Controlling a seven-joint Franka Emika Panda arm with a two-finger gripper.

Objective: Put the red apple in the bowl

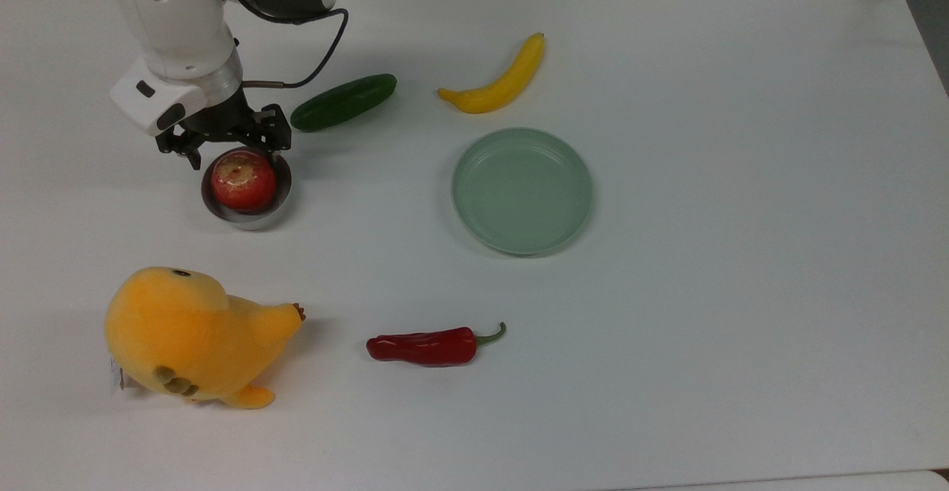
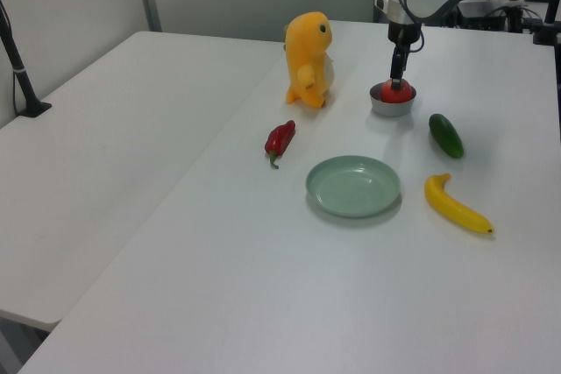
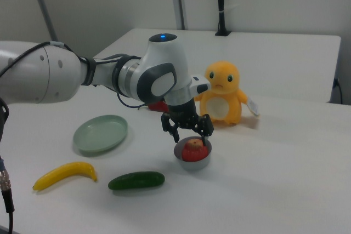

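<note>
Gripper (image 1: 231, 152): hovering with fingers spread, gripping nothing.
Red apple (image 1: 243, 181): sitting inside the bowl (image 1: 278, 205), directly beneath the fingertips, stem dimple up.
Cucumber (image 1: 343, 101): lying near the gripper, toward the top view's right.
Plush toy (image 1: 193, 335): resting well below the gripper in the top view.

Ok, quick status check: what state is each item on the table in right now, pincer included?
red apple: sitting in the bowl, stem dimple up.
bowl: upright, holding the apple.
pincer: open, just above the apple.
plate: upright, empty.
cucumber: lying flat.
banana: lying flat.
chili pepper: lying flat.
plush toy: standing upright.
</note>
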